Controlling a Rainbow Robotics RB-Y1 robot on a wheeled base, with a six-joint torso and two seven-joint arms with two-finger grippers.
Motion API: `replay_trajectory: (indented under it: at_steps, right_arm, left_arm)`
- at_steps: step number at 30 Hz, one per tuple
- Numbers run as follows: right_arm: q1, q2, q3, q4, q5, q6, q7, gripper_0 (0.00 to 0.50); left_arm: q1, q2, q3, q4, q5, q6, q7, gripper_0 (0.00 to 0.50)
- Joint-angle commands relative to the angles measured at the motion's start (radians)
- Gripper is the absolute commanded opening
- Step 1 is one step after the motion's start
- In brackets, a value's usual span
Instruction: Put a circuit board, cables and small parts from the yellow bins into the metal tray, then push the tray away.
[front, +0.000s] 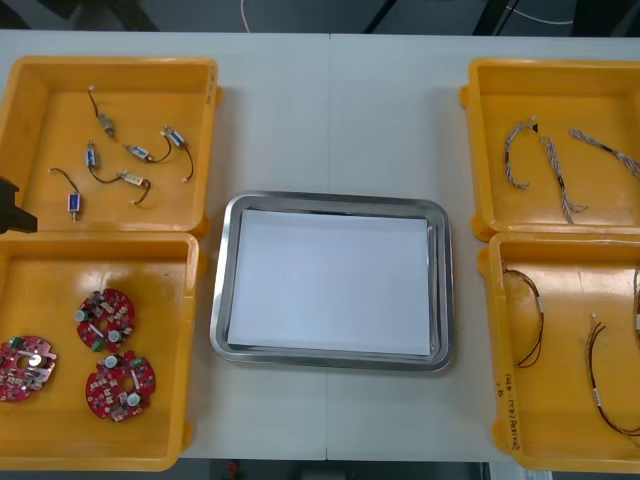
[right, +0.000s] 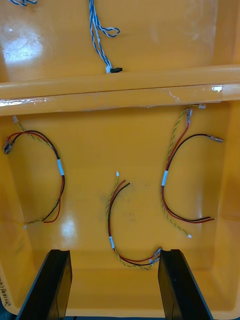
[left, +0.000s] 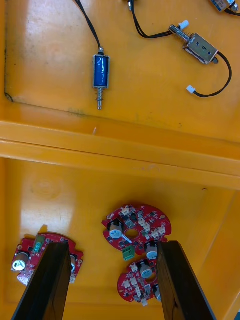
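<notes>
- At the desk's far left corner: far left bin (front: 50, 110), yellow, with small metal parts (front: 130, 152) on black leads scattered across its floor.
- At the near left corner: near left bin (front: 60, 280), with three red circuit boards (front: 105, 320) lying flat, one against the left wall and two close together toward the middle.
- Above those boards: left gripper (left: 112, 245), fingers spread wide, released, grasping nothing.
- In the middle of the desk, between the bins: metal tray (front: 220, 300), white inside.
- At the far right corner: far right bin (front: 560, 100), holding twisted blue and white cables (front: 555, 170).
- At the near right corner: near right bin (front: 570, 290), holding looped red and yellow cables (front: 530, 320), apart from each other.
- Over these cables: right gripper (right: 114, 252), fingers wide apart, released, clasping nothing.
</notes>
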Motion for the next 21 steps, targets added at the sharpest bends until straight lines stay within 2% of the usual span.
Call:
replay_trajectory:
  at_steps: [1,21]
  right_arm:
    - [0.0,-0.004,-0.002,-0.01,0.0,0.001,0.0,0.5]
    - [0.0,-0.004,-0.002,-0.01,0.0,0.001,0.0,0.5]
  left_arm:
    - [-0.029,0.05,-0.004,-0.01,0.008,0.006,-0.041,0.5]
    - [-0.029,0.05,-0.004,-0.01,0.008,0.006,-0.041,0.5]
